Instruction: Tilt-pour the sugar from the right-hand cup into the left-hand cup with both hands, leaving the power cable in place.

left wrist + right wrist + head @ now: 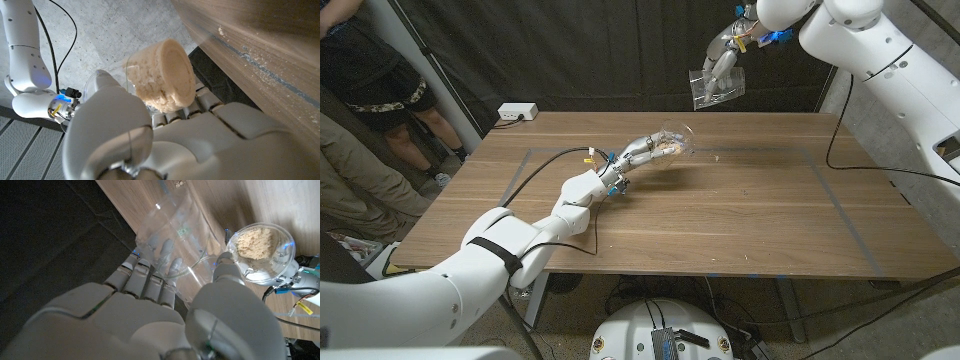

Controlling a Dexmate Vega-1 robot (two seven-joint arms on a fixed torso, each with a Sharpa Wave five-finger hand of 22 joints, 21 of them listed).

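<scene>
Desk (740, 215): wooden, with a black cable (545, 160) trailing across its left part.
Left robot hand (638, 152): fingers wrapped around a clear cup (675, 140) of brown sugar (162, 75), just above mid-desk.
Right robot hand (725, 60): grips an empty clear cup (717, 88), raised above the far edge.
Power strip (517, 113): white, on the far left corner.

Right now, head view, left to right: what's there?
Person standing → white power strip → left hand holding the cup with sugar → right hand holding the empty clear cup raised above the table.
</scene>
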